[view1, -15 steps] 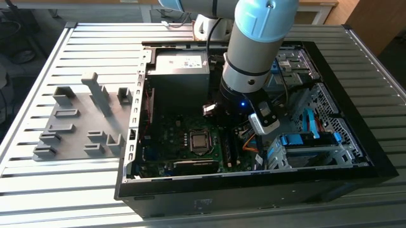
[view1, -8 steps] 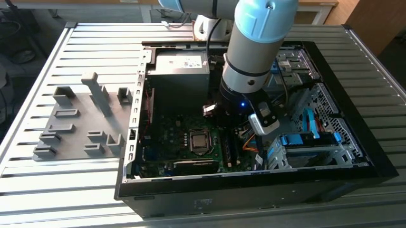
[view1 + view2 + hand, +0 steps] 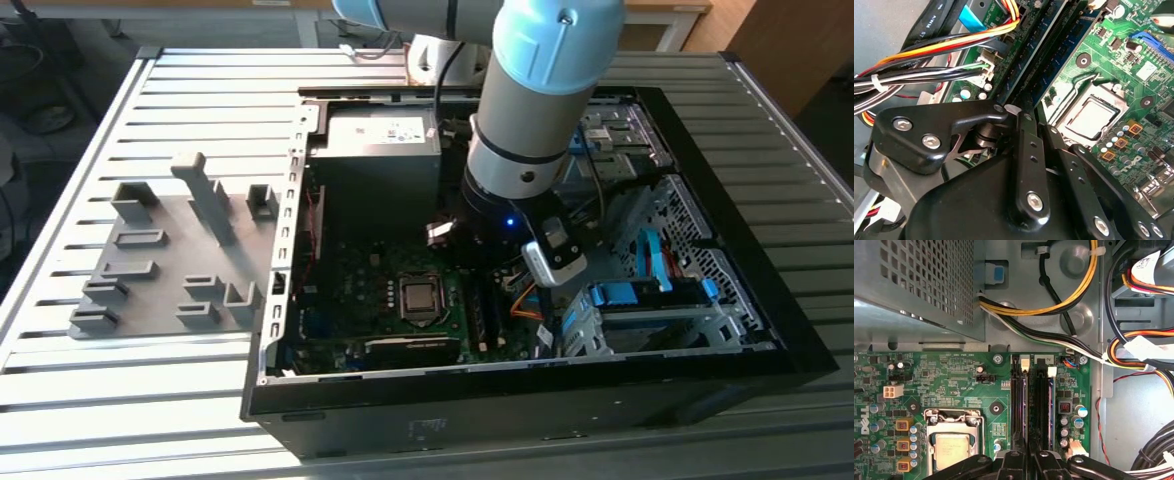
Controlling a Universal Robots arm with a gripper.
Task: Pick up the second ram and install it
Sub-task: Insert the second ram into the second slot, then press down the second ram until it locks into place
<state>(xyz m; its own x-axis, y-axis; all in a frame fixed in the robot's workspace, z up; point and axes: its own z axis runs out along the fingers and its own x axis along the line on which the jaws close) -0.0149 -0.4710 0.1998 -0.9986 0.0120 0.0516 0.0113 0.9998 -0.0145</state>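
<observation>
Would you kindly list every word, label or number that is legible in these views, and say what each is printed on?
Green motherboard: white silkscreen lettering, too small to read.
White sticker on the grey metal box: print too small to read.
Black cable: white lettering along its jacket, not reliably readable.
White paper tag: print too small to read.
Nothing can be quoted with confidence.

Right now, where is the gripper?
The gripper is over the memory slots beside the processor socket in the first wrist view, inside the open computer case.
</observation>
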